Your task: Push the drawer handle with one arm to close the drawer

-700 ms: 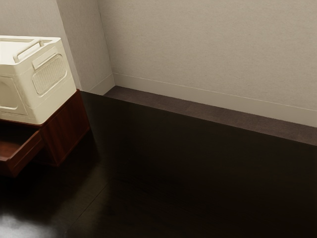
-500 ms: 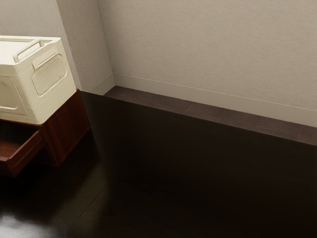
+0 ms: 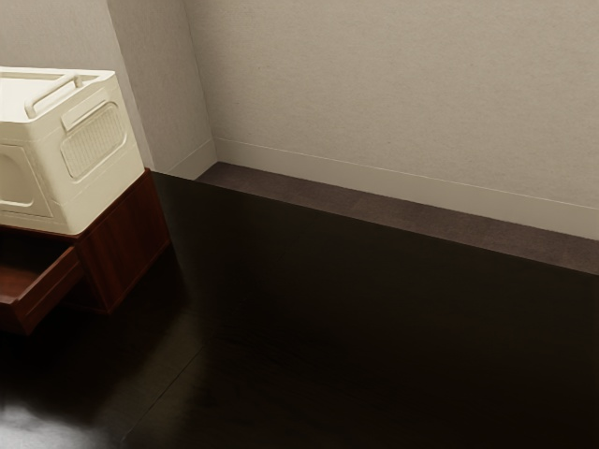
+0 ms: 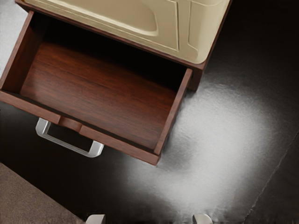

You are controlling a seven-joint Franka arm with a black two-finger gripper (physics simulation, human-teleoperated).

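A reddish-brown wooden drawer (image 3: pixel 49 292) stands pulled out of its cabinet (image 3: pixel 126 243) at the exterior view's left edge. Looking down from the wrist, I see the inside of the drawer (image 4: pixel 103 95), bare wood with a dark shadow at the back. Its silver U-shaped handle (image 4: pixel 67 145) sticks out from the front panel. My gripper (image 4: pixel 149 219) has its two pale fingertips wide apart, with nothing between them. They appear on the handle's outer side, offset toward one end of the drawer front, and do not touch it in the picture.
A cream plastic box (image 3: pixel 80 154) with a raised carrying handle rests on top of the cabinet. The glossy black table (image 3: pixel 374 327) extends toward the exterior view's right, up to its edge near the wall. Brown floor (image 4: pixel 28 200) shows beyond a table edge near the drawer handle.
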